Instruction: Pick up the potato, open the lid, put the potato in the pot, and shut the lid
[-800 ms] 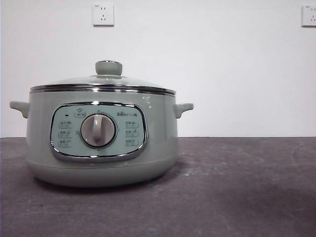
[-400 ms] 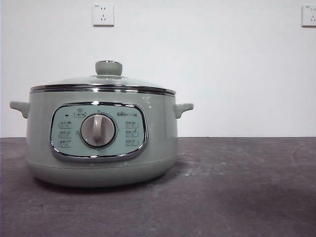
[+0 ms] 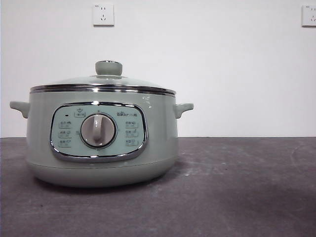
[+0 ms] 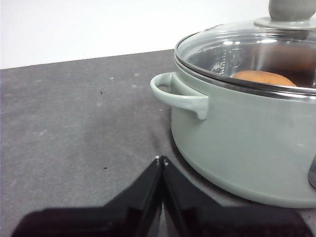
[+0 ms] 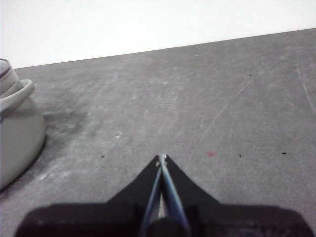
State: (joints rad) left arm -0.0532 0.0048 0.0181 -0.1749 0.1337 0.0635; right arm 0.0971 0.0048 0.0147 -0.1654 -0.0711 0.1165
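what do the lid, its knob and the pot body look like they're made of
Lid: clear glass, since the potato shows through it, with a shiny chrome-looking rim. Knob: matte sage green, probably plastic. Pot: glossy sage-green shell with soft highlights, painted metal or plastic; can't tell which.

There was one pot [image 3: 101, 143], one glass lid [image 3: 102, 81], one potato [image 4: 264, 77], two wall sockets [image 3: 102, 14], and two grippers [image 4: 161, 160].

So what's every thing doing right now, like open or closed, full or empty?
lid: closed, sitting on the pot.
pot: upright on the table, holding the potato.
potato: inside the pot, seen through the glass.
left gripper: shut, holding nothing, beside the pot.
right gripper: shut, holding nothing, over bare table.
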